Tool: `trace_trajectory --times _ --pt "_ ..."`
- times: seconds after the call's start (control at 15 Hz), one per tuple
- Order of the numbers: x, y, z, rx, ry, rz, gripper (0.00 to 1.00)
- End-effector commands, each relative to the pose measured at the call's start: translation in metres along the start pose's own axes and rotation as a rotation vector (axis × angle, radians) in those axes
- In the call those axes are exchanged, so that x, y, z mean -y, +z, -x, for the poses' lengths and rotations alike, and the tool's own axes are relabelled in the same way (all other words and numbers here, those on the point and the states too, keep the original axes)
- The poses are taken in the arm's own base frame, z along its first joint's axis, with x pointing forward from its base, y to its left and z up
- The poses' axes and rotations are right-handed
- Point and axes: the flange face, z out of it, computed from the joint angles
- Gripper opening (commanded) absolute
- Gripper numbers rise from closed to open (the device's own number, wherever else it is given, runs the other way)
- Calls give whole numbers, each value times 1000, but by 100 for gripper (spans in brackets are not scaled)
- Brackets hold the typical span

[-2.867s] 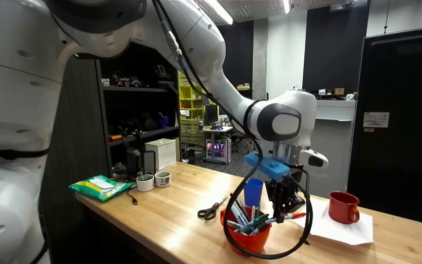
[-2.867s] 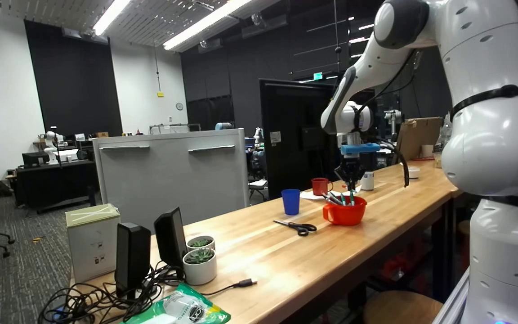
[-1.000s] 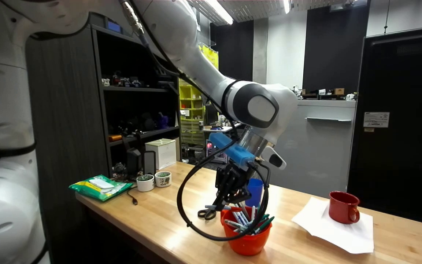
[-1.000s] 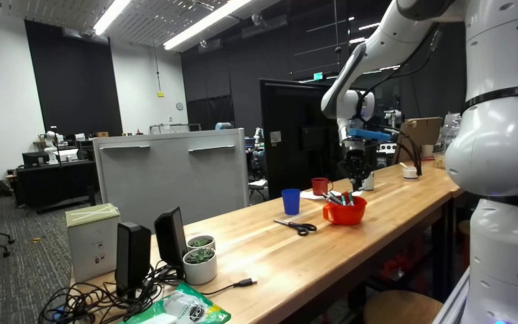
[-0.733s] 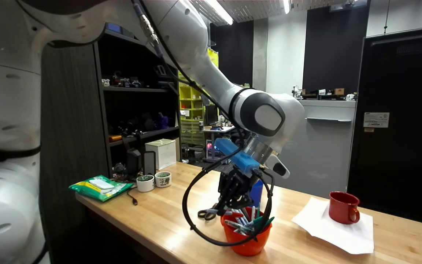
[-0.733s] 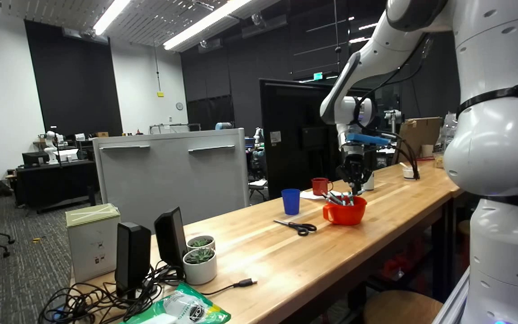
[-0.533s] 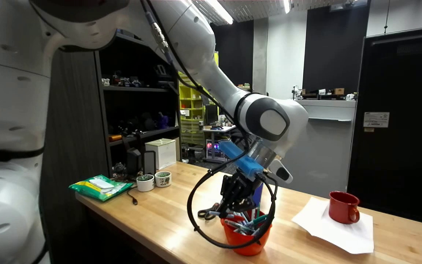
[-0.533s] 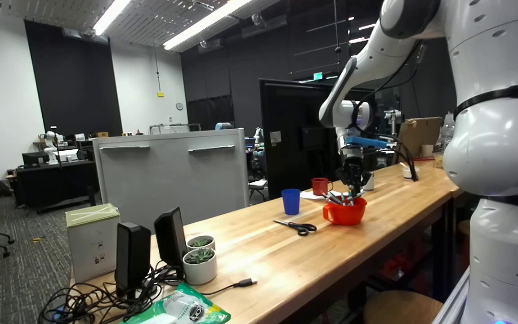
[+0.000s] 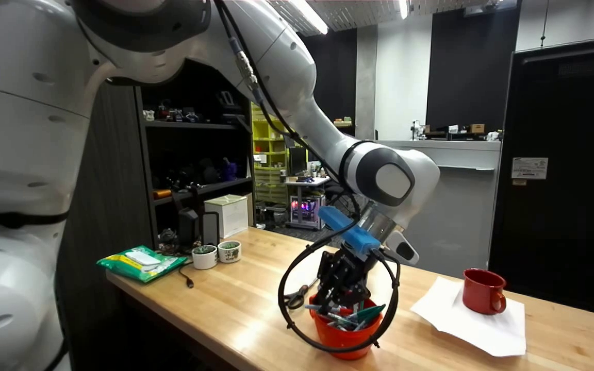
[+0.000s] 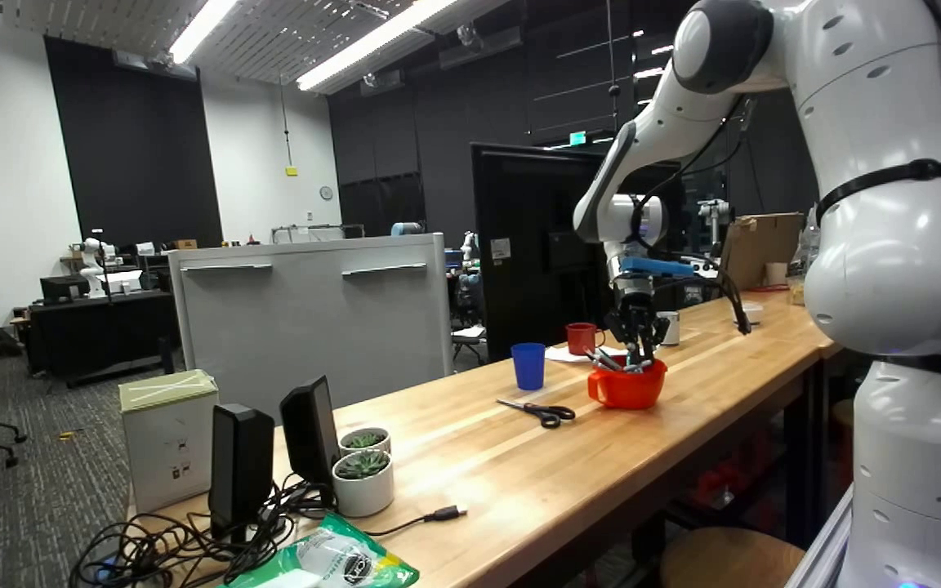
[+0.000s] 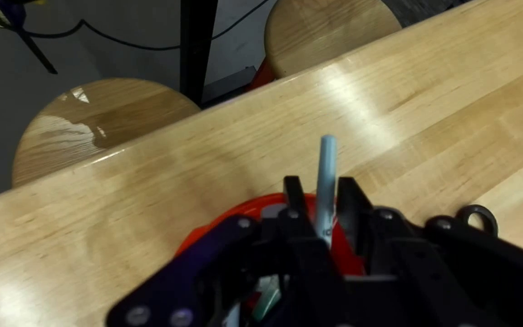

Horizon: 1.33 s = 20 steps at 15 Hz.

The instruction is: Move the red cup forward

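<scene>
- Wrist view: gripper (image 11: 320,184) seen from behind. Fingertips (image 11: 294,188) stand apart, one on each side of a pen (image 11: 328,159). Slit of red visible left of the pen; cannot tell whether the pads press on it.
- Both exterior views: gripper low, at the mouth of the red cup (image 10: 631,394). Fingertip gap not clear there.
- Wrist view also gives two stools (image 11: 107,122) past the table (image 11: 447,91) edge; an exterior view catches a single stool.
- Blue tumbler (image 10: 528,366): shows in an exterior view only, left of the cup and farther from the near edge.
- Scissors (image 10: 532,407): whole in that view, left of the cup. Partly crossed by the cable loop (image 9: 290,324) in an exterior view. Wrist view: only a black handle ring, at right.
- Red cup: upright on the table, toward the near edge. Bright orange-red, wide, squat, flared rim; side handle at left in an exterior view. Crowded with pens; inside mostly hidden.
- Mug (image 9: 484,291): darker red, on paper (image 9: 462,324), apart from the cup.
- Writing: white label (image 9: 529,168) on black panel (image 9: 565,232), print too small to read. Green packet (image 10: 340,555) has a round dark badge, lettering tilted, not readable. Pen barrel: perhaps "id".
</scene>
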Motion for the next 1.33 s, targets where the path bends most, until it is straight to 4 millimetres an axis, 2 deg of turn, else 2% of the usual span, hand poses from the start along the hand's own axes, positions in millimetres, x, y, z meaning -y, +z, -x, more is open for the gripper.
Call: trace_trajectory --times 0.0,0.2,0.4,0.87,1.27 --pt "7 -3 -1 -15 3 5 58" --pt "12 -3 1 -44 -9 24 81" --pt "20 -5 1 -109 -46 74 99" --pt "50 -11 12 -273 -171 283 100" --pt "88 -10 39 -424 -242 398 100"
